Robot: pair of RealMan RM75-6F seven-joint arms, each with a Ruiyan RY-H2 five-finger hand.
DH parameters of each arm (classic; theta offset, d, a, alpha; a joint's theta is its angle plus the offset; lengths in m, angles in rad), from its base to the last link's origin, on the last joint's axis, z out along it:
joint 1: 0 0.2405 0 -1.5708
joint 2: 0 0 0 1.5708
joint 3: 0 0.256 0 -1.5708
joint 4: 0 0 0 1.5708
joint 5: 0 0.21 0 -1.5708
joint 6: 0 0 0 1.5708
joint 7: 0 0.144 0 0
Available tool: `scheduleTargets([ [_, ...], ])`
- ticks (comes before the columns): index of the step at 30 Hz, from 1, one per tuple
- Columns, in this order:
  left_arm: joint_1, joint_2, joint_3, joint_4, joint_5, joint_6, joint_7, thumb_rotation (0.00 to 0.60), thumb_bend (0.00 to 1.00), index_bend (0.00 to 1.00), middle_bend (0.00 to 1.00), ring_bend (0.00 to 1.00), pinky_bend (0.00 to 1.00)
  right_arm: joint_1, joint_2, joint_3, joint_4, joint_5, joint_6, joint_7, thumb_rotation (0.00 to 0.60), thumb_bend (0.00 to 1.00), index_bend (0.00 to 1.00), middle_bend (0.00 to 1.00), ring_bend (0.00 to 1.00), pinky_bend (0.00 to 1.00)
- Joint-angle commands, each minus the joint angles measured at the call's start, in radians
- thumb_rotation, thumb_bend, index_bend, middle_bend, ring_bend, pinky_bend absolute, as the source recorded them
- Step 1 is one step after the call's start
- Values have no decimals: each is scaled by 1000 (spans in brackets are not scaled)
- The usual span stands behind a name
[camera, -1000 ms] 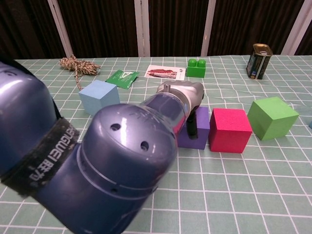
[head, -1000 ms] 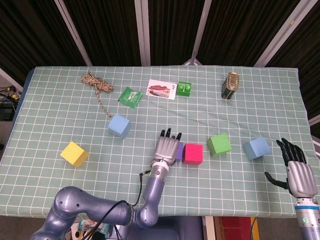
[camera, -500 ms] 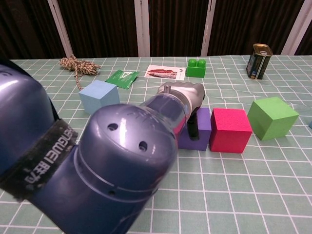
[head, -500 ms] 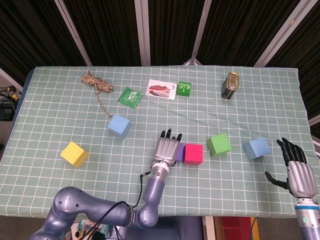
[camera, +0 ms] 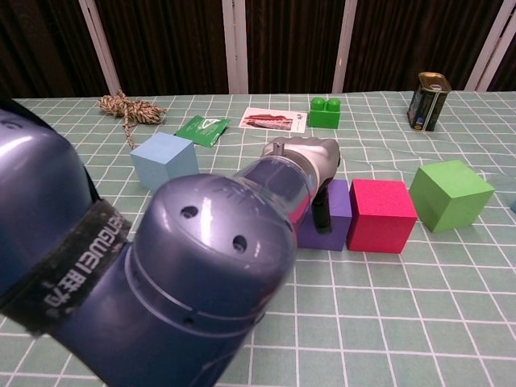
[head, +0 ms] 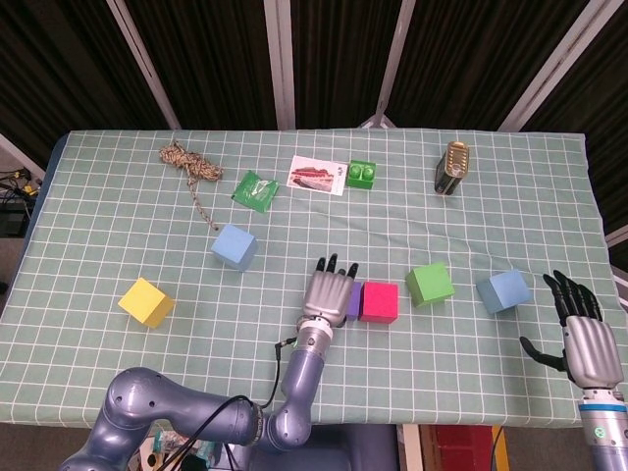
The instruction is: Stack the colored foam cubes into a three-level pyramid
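**Figure: Base row under assembly, left hand at the purple cube**

Nearest you, at the front right edge of the table (head: pixel 98 235), your right hand (head: pixel 581 329) hangs idle, fingers spread, holding nothing. Just left of its fingers sits a blue cube (head: pixel 503 291), apart from the hand.

At front centre your left hand (head: pixel 328 291) lies over the purple cube (camera: pixel 332 214). In the chest view a dark thumb comes down the cube's near face; whether the far fingers are closed on it cannot be told, so treat the grasp as unconfirmed. The purple cube stands touching, or very nearly touching, the pink cube (head: pixel 379 301) on its right. The green cube (head: pixel 430 283) stands a little further right, with a gap between. This looks like the start of the bottom level; nothing is stacked yet.

To the left, the yellow cube (head: pixel 145 301) sits well apart near the front, and a second light blue cube (head: pixel 234 245) lies further back.

Handling, judged: foam cubes should be light and slightly yielding with a grippy surface. Take each across two opposite flat faces, near mid-height, and squeeze lightly; a hard pinch may dent it, and it may tilt on release.

Farthest back lie a green packet (head: pixel 255 189), a printed card (head: pixel 317 175), a green toy brick (head: pixel 361 174), a tin can (head: pixel 452 168) and a coil of rope (head: pixel 188 164).
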Motion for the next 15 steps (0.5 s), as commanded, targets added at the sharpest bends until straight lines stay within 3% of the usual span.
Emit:
scheduleTargets([
  [1, 0, -2, -2, 2, 1, -2, -1, 600, 321, 126, 293, 4, 101, 0, 0, 0, 0, -1, 0, 0, 600, 249, 0, 0, 0, 0],
  [10, 6, -8, -5, 4, 7, -14, -16, 600, 236, 98, 202, 2, 100, 0, 0, -1, 0, -2, 0, 1, 600, 249, 0, 0, 0, 0],
  [15, 11, -9, -5, 2, 19, -20, -29, 600, 165, 60, 90, 0, 77, 0, 1, -1, 1, -3, 1, 1, 600, 249, 0, 0, 0, 0],
])
